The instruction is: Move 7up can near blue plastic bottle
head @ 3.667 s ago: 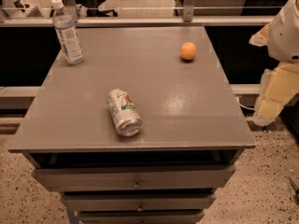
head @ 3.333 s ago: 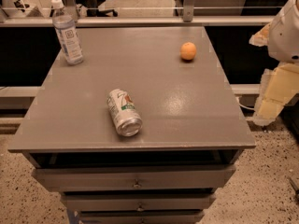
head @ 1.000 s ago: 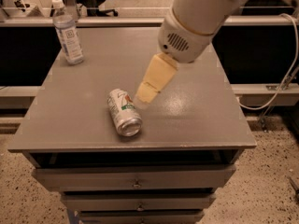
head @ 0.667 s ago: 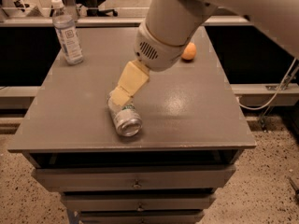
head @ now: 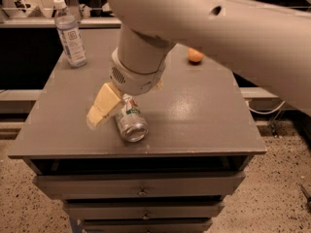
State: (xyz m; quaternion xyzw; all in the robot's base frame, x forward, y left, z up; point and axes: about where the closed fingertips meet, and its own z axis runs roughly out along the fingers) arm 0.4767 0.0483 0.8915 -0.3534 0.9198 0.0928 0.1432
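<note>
The 7up can (head: 130,124) lies on its side on the grey table (head: 204,115), near the front edge, its silver end facing the camera. My gripper (head: 104,107) hangs from the large white arm and is open above the can, over its upper part. The blue plastic bottle (head: 70,33) stands upright at the table's far left corner, well apart from the can.
An orange ball (head: 195,56) lies at the far right of the table, partly behind my arm. Drawers (head: 141,191) sit below the front edge. My arm covers the far middle of the table.
My arm has swung in from the right and moved down and left across the table. The gripper now is above the can. The can and bottle have not moved.
</note>
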